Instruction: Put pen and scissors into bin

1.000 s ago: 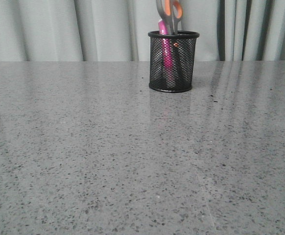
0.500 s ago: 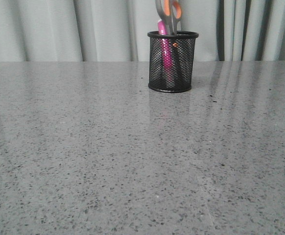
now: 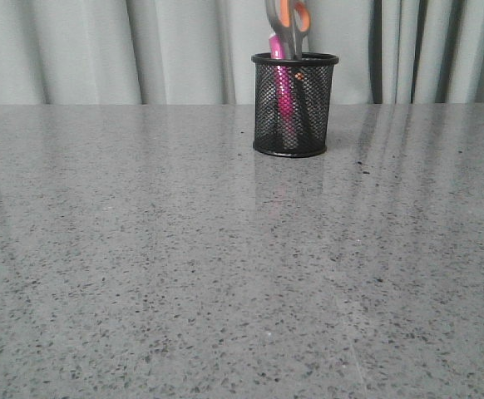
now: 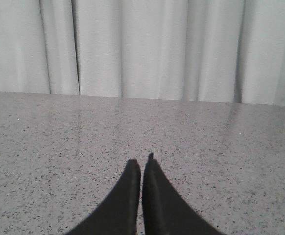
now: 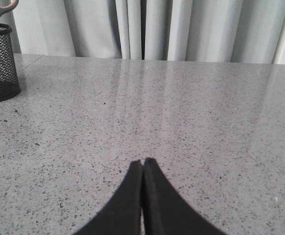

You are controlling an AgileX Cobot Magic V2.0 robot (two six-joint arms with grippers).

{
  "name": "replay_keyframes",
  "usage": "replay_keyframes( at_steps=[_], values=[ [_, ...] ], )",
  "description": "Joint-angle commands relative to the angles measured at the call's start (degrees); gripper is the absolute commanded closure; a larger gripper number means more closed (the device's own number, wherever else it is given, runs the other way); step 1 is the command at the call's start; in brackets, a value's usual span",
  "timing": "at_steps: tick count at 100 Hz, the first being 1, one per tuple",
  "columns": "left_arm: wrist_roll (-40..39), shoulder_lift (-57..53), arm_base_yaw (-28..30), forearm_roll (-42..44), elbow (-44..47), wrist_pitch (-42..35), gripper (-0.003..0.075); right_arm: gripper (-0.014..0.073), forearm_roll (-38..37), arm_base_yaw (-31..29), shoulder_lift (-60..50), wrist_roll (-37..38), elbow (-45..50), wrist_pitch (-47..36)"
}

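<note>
Nothing has visibly changed since a moment ago: the bin (image 3: pixel 294 105) stands in the same spot at the far edge of the table (image 3: pixel 225 274), close to the curtain (image 3: pixel 101 50), with the pen (image 3: pixel 282 91) upright inside it and the scissors (image 3: pixel 288 25) beside the pen, handles poking up above the bin's rim. The left gripper (image 4: pixel 141 165) has its fingers pressed together, holding nothing, above bare tabletop. The right gripper (image 5: pixel 143 163) is likewise closed and empty, well apart from the bin.
</note>
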Motion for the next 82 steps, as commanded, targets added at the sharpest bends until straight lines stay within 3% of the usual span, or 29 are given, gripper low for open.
replay_keyframes(
  at_steps=[1, 82],
  values=[
    [-0.6, -1.9, -0.2, -0.6, 2.6, -4.4, 0.0739, 0.0670, -0.6, -0.3, -1.1, 0.0, 0.9, -4.8],
    [-0.6, -1.9, -0.2, -0.6, 2.6, -4.4, 0.0739, 0.0670, -0.6, -0.3, -1.1, 0.0, 0.8, -4.3]
  ],
)
